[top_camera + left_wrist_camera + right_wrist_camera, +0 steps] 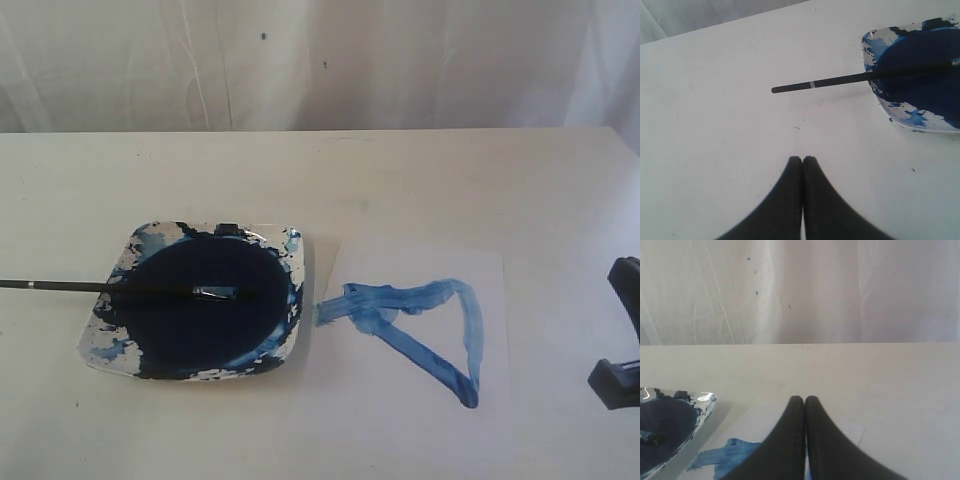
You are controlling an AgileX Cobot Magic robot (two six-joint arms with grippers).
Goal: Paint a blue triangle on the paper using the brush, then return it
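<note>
Brush [120, 288], in the exterior view, lies across the paint dish [100, 345]. Its bristle end is over the dark navy pool, and its handle overhangs the rim and runs off the left of the view. Paper [400, 265] lies flat on the worktop [300, 170], just beside the dish on its right. Blue triangle [470, 340] stands on the sheet in three thick, uneven strokes that meet at all corners. One corner reaches the paper edge nearest the dish.

Left wrist view: the left pincer [802, 160] has its jaws pressed together with nothing between them. It sits over bare worktop, apart from the free end of the brush handle.

Right wrist view: the right pincer [804, 400] is likewise closed and empty. It sits near the paper, with a stroke of the triangle and the dish rim beside it.

Assessment: painting and return both appear complete, so the step in hand is clearing the arms. The left pincer should be drawn away from the overhanging handle rather than across it. A knock there would likely lever the bristles out of the dish and scatter paint. The right pincer should be kept above the sheet. The strokes may be wet, and thin paper would drag easily.
</note>
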